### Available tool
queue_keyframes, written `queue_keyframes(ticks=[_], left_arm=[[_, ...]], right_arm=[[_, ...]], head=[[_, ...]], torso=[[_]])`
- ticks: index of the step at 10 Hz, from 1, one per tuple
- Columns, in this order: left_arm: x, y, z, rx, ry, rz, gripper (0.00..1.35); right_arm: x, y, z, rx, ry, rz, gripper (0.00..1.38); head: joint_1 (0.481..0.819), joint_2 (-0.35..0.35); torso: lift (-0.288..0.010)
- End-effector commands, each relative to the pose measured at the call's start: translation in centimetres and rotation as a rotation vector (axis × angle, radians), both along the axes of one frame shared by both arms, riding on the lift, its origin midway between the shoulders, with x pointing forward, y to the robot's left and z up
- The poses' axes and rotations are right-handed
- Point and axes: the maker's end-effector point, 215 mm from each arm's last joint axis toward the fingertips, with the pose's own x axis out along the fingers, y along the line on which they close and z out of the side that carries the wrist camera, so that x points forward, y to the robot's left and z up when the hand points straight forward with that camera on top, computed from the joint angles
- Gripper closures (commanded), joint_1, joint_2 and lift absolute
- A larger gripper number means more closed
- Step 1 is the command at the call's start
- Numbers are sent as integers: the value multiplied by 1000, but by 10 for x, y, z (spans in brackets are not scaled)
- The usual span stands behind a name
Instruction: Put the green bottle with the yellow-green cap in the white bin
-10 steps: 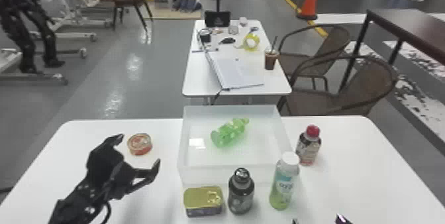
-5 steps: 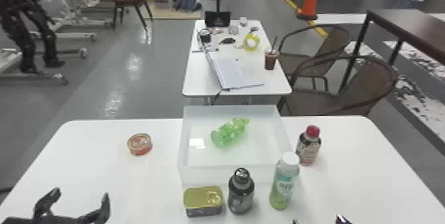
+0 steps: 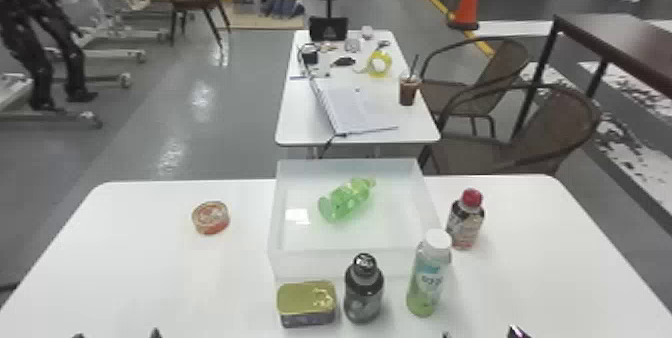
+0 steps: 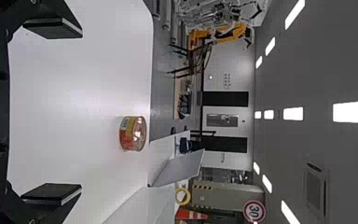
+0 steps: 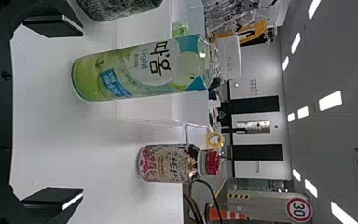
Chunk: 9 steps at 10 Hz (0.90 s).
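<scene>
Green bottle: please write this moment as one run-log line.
green bottle: lying in white bin | left pincer: open, empty | right pincer: open, empty

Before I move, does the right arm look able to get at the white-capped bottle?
Likely yes: the right gripper is open with nothing between it and the white-capped bottle, though the dark bottle nearby could crowd one finger.
</scene>
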Motion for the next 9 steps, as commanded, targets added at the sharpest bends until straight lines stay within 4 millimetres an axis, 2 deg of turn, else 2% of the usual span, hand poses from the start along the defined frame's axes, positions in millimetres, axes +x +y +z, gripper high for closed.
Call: queue_keyframes(ticks=[1, 9], left_arm=[[1, -7, -1, -16, 1, -7, 136], [1, -13, -10, -49, 14, -1, 137]], right_arm=[[0, 0, 1, 0, -2, 0, 91], [-3, -2, 8, -7, -11, 5, 91]], head=[[549, 0], [549, 0]], torso=[[-100], [-100]])
